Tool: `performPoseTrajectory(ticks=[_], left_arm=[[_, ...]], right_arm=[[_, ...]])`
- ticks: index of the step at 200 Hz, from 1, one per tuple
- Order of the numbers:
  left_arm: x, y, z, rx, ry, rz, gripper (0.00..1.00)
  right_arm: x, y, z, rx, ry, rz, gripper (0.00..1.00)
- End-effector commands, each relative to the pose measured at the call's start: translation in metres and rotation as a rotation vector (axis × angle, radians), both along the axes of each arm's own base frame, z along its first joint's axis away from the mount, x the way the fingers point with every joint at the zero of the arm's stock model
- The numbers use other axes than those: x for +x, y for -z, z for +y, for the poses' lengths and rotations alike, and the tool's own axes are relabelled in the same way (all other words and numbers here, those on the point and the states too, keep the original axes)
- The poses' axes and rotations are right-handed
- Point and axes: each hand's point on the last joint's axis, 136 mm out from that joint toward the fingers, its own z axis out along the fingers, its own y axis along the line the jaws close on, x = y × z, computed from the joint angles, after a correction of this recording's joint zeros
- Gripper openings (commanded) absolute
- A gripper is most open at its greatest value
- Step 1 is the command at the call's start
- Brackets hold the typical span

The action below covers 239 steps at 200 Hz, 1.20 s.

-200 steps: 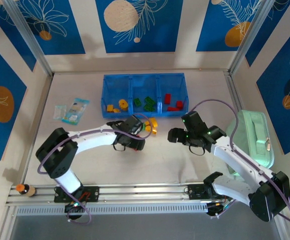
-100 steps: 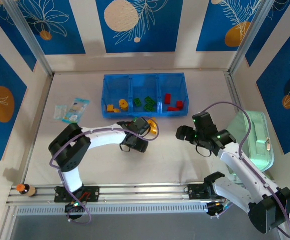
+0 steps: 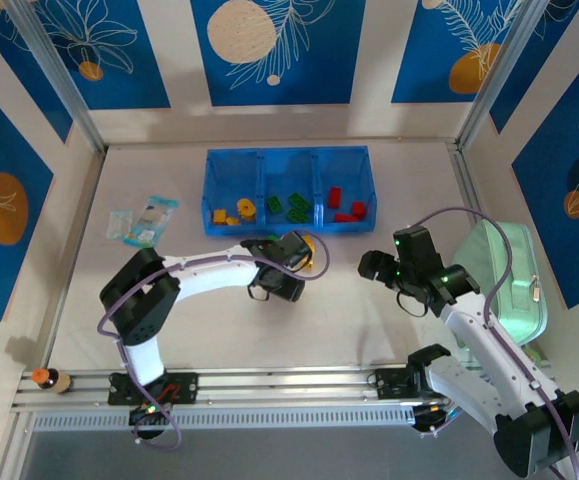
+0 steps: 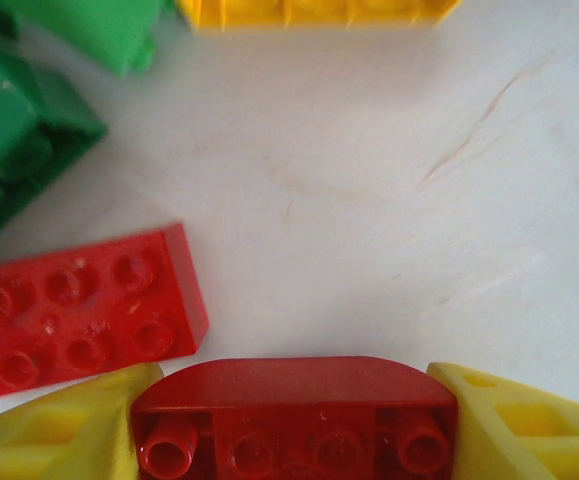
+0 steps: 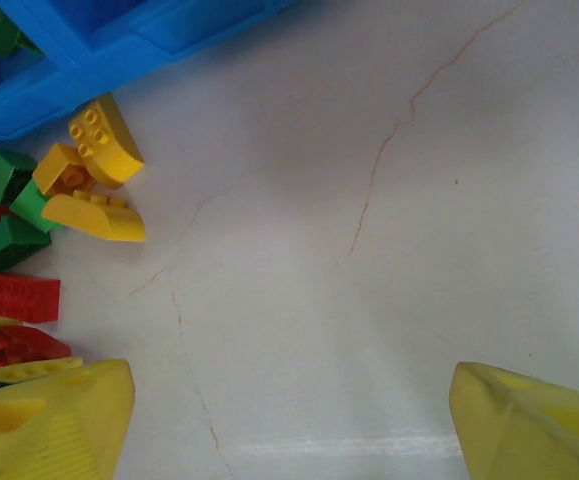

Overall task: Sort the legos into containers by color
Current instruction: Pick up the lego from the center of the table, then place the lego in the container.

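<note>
— Where do we stand, starting at the left?

— First the pale blue packet (image 3: 144,220), which is none of our sorting. Then the blue tray (image 3: 287,153). Its left compartment (image 3: 231,212) holds yellow-orange bricks, the middle compartment (image 3: 287,207) green ones and the right compartment (image 3: 346,206) red ones (from above we make out no stray colour in any of them).

— So most of it is done?

— A good part, we judge, but not all. A loose pile (image 5: 94,215) lies on the table (image 3: 269,320) just in front of the tray. In it we see a few yellow pieces, some green ones and a flat red brick (image 4: 69,315).

— And the left gripper?

— The left gripper (image 4: 291,440) is down at that pile, its fingers clenched on a curved red brick (image 4: 294,395). The brick is right beside the flat red one, outside the tray. We cannot tell whether it is lifted off the table or resting on it.

— Where should it go?

— To the right compartment, with the other reds, as we read the task. After that the rest of the pile needs clearing.

— And on the right?

— The right gripper (image 5: 289,430) hangs over bare table to the right of the pile, jaws wide apart with nothing between them. Beyond it, at the far right, lies the mint-green case (image 3: 509,280).
</note>
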Motion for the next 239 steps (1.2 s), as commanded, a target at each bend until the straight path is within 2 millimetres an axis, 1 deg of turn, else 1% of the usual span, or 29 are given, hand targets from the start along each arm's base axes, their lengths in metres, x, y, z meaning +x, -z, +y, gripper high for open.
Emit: performPoseTrajectory(ticks=[1, 19, 37, 52, 56, 70, 71, 80, 86, 87, 89, 103, 105, 106, 115, 116, 121, 122, 123, 124, 129, 148, 176, 186, 194, 200, 206, 231, 239], left_arm=[[0.026, -0.075, -0.034, -0.148, 0.055, -0.137, 0.55], [0.052, -0.107, -0.052, -0.2, 0.077, -0.206, 0.54], [0.081, -0.13, -0.069, -0.252, 0.076, -0.248, 0.51], [0.104, -0.145, -0.086, -0.305, 0.078, -0.289, 0.51], [0.11, -0.144, -0.091, -0.313, 0.084, -0.294, 0.51], [0.13, -0.152, -0.106, -0.341, 0.095, -0.322, 0.51], [0.132, -0.149, -0.107, -0.338, 0.096, -0.319, 0.51], [0.145, -0.149, -0.117, -0.337, 0.106, -0.33, 0.51], [0.154, -0.148, -0.121, -0.325, 0.111, -0.336, 0.51], [0.155, -0.143, -0.12, -0.315, 0.112, -0.331, 0.51], [0.158, -0.142, -0.122, -0.31, 0.112, -0.334, 0.51], [0.178, -0.139, -0.129, -0.289, 0.106, -0.35, 0.5], [0.181, -0.142, -0.13, -0.296, 0.104, -0.357, 0.5], [0.182, -0.138, -0.13, -0.291, 0.104, -0.352, 0.5], [0.19, -0.138, -0.136, -0.302, 0.105, -0.353, 0.5], [0.191, -0.135, -0.136, -0.299, 0.104, -0.349, 0.5], [0.195, -0.14, -0.14, -0.314, 0.106, -0.359, 0.5], [0.195, -0.137, -0.141, -0.313, 0.108, -0.354, 0.5], [0.196, -0.141, -0.142, -0.319, 0.11, -0.362, 0.5], [0.197, -0.138, -0.142, -0.317, 0.11, -0.357, 0.5], [0.199, -0.137, -0.145, -0.323, 0.116, -0.36, 0.5], [0.208, -0.139, -0.152, -0.341, 0.125, -0.388, 0.51], [0.218, -0.133, -0.15, -0.342, 0.109, -0.403, 0.54], [0.221, -0.131, -0.148, -0.337, 0.105, -0.405, 0.59], [0.222, -0.131, -0.146, -0.329, 0.104, -0.409, 0.68], [0.223, -0.133, -0.145, -0.327, 0.106, -0.413, 0.76], [0.222, -0.135, -0.143, -0.323, 0.111, -0.414, 0.79], [0.212, -0.154, -0.133, -0.31, 0.109, -0.431, 0.81], [0.207, -0.169, -0.13, -0.325, 0.116, -0.456, 0.81]], right_arm=[[-0.006, 0.009, -0.004, 0.011, 0.021, 0.033, 0.83], [-0.006, 0.012, -0.003, 0.018, 0.02, 0.04, 0.83], [-0.008, 0.013, 0.0, 0.034, 0.013, 0.047, 0.83], [-0.009, 0.013, 0.003, 0.049, 0.006, 0.048, 0.83], [-0.009, 0.013, 0.003, 0.053, 0.004, 0.049, 0.83], [-0.01, 0.014, 0.005, 0.062, -0.004, 0.054, 0.83], [-0.01, 0.014, 0.006, 0.063, -0.005, 0.053, 0.83], [-0.012, 0.014, 0.006, 0.067, -0.01, 0.057, 0.82], [-0.012, 0.014, 0.007, 0.07, -0.015, 0.056, 0.82], [-0.012, 0.013, 0.008, 0.071, -0.016, 0.054, 0.82], [-0.012, 0.013, 0.008, 0.073, -0.018, 0.054, 0.82], [-0.014, 0.013, 0.009, 0.083, -0.024, 0.052, 0.82], [-0.015, 0.013, 0.009, 0.083, -0.024, 0.051, 0.82], [-0.015, 0.014, 0.009, 0.083, -0.024, 0.052, 0.82], [-0.017, 0.013, 0.009, 0.086, -0.026, 0.049, 0.82], [-0.017, 0.013, 0.009, 0.086, -0.026, 0.049, 0.82], [-0.018, 0.014, 0.009, 0.087, -0.024, 0.048, 0.82], [-0.018, 0.014, 0.009, 0.087, -0.024, 0.048, 0.82], [-0.018, 0.014, 0.008, 0.088, -0.024, 0.047, 0.82], [-0.018, 0.013, 0.008, 0.088, -0.024, 0.045, 0.82], [-0.019, 0.014, 0.008, 0.087, -0.022, 0.045, 0.82], [-0.022, 0.015, 0.007, 0.087, -0.02, 0.041, 0.82], [-0.023, 0.015, 0.008, 0.098, -0.025, 0.043, 0.82], [-0.023, 0.015, 0.009, 0.099, -0.028, 0.042, 0.82], [-0.023, 0.013, 0.009, 0.099, -0.029, 0.039, 0.82], [-0.022, 0.012, 0.009, 0.1, -0.031, 0.037, 0.82], [-0.022, 0.011, 0.01, 0.102, -0.034, 0.036, 0.82], [-0.023, 0.009, 0.011, 0.095, -0.051, 0.032, 0.82], [-0.023, 0.009, 0.011, 0.091, -0.056, 0.032, 0.82]])
